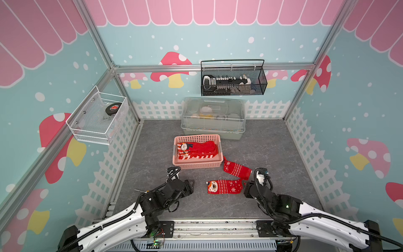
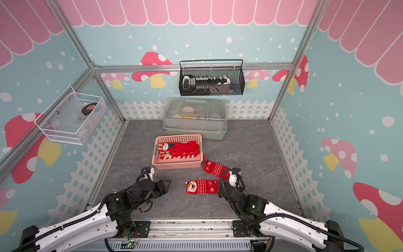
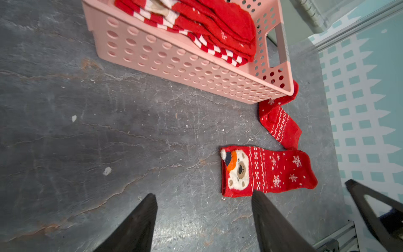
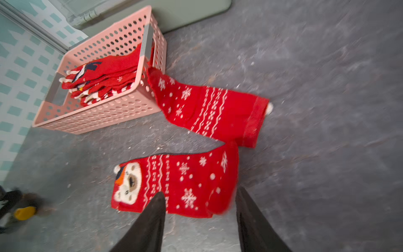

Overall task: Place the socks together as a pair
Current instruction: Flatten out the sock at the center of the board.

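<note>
On the counter [image 1: 152,157]: bear-face sock [image 1: 224,186] and snowflake sock [image 1: 236,170] outside the pink basket [image 1: 197,166].
Left arm's jaws stand apart, empty; stacked socks [image 1: 199,149] fill the basket; the snowflake sock touches its corner; right arm's jaws stand apart at the bear-face sock's toe.

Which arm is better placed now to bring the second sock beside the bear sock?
Right: the right gripper, open, is at the toe of the bear sock, close to the second sock. The left gripper, also open, is beyond the bear-face end, farther from that sock.
</note>
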You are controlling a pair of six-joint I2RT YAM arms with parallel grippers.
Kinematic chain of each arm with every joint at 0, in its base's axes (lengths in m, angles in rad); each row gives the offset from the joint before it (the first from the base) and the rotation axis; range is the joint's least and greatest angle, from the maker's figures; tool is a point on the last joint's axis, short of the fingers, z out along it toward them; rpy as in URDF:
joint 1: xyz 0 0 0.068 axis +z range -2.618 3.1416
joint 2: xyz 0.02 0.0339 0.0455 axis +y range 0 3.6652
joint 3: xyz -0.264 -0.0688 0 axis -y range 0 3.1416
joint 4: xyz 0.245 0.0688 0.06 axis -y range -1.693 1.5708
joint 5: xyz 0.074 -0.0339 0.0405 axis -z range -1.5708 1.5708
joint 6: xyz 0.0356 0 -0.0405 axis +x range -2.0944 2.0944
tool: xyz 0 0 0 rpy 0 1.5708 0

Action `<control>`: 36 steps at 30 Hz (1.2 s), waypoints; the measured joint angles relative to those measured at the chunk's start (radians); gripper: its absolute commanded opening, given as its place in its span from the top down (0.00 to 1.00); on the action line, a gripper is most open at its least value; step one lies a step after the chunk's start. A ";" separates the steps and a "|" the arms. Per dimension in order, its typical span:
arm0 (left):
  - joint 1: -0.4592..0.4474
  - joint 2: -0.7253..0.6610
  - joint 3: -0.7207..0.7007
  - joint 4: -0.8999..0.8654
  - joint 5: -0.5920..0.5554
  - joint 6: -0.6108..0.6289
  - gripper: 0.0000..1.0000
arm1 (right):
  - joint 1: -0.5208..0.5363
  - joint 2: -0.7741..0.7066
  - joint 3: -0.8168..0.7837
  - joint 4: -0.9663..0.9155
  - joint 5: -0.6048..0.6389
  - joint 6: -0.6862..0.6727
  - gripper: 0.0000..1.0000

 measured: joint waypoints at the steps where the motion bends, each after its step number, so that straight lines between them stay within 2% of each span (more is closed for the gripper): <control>1: 0.000 0.021 0.008 0.003 0.010 0.003 0.31 | -0.006 -0.022 0.009 -0.016 0.029 -0.022 0.45; 6: -0.011 0.136 0.018 0.069 0.077 0.003 0.31 | -0.032 -0.034 0.058 -0.044 0.122 -0.130 0.46; 7: -0.022 0.162 0.018 0.090 0.089 0.004 0.33 | -0.035 -0.031 0.062 -0.045 0.141 -0.152 0.46; 10: -0.053 0.238 0.019 0.145 0.106 0.005 0.46 | -0.056 -0.012 0.065 -0.050 0.193 -0.210 0.46; 14: -0.074 0.346 0.022 0.233 0.123 0.003 0.52 | -0.132 0.006 0.065 -0.026 0.190 -0.280 0.46; 22: -0.106 0.554 0.068 0.365 0.133 -0.004 0.53 | -0.401 0.100 -0.015 0.146 -0.062 -0.362 0.46; 31: -0.106 0.686 0.127 0.413 0.132 -0.005 0.56 | -0.548 0.297 -0.047 0.321 -0.357 -0.379 0.46; 36: -0.106 0.738 0.142 0.418 0.130 -0.005 0.63 | -0.616 0.399 -0.062 0.429 -0.499 -0.369 0.47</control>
